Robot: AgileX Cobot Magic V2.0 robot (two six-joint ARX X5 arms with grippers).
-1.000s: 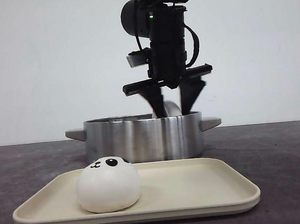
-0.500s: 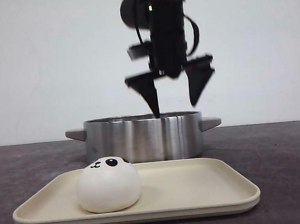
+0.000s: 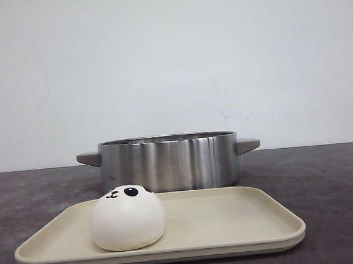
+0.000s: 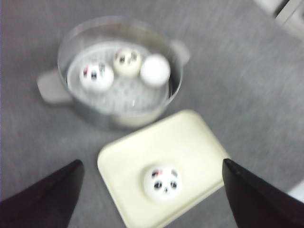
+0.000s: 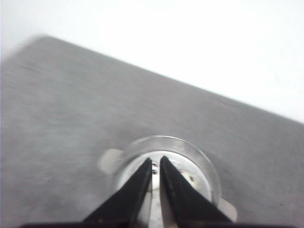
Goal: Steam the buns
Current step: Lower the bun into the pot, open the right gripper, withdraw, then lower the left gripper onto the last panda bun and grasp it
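One panda-faced bun (image 3: pixel 127 217) sits on the left part of the cream tray (image 3: pixel 232 216). In the left wrist view it shows as a white bun (image 4: pixel 163 182) on the tray (image 4: pixel 190 142). Three buns lie on the steamer rack in the steel pot (image 4: pixel 71 42): one (image 4: pixel 96 76), a second (image 4: pixel 127 61), and a third (image 4: pixel 155 70) face down. My left gripper (image 4: pixel 152 162) hangs high above the tray, wide open and empty. My right gripper (image 5: pixel 156 159) is shut on nothing, high over the pot (image 5: pixel 209 171). Neither gripper appears in the front view.
The pot (image 3: pixel 168 162) stands just behind the tray, its two side handles sticking out. The grey tabletop (image 3: pixel 327 175) spreads around both. A white wall is behind. A pale object (image 4: pixel 289 14) shows at the table's edge in the left wrist view.
The arm over the pot let a bun go into it, opened its jaws, rose, and has left the front view. The bun on the tray has not moved.
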